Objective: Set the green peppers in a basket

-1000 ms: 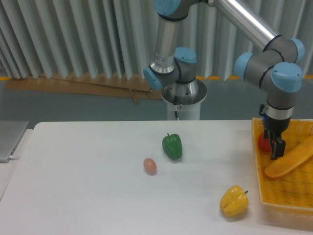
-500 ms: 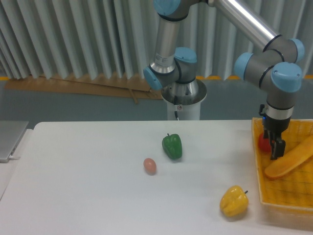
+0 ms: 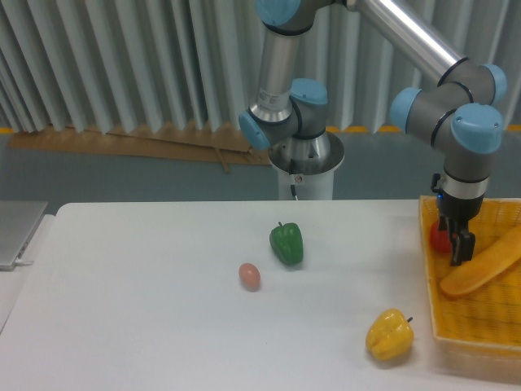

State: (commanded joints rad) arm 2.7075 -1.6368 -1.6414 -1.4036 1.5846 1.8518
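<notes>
The green pepper lies on the white table a little behind its centre, with nothing touching it. The yellow-orange mesh basket stands at the table's right edge. My gripper hangs low inside the basket's back-left part, far to the right of the green pepper. It points straight down beside a red pepper, which it partly hides. Seen edge-on, its fingers give no clear view of the gap between them.
A yellow bell pepper lies at the front right, just outside the basket. A small pinkish egg-shaped object sits left of and nearer than the green pepper. A long orange vegetable rests in the basket. The robot base rises behind the table.
</notes>
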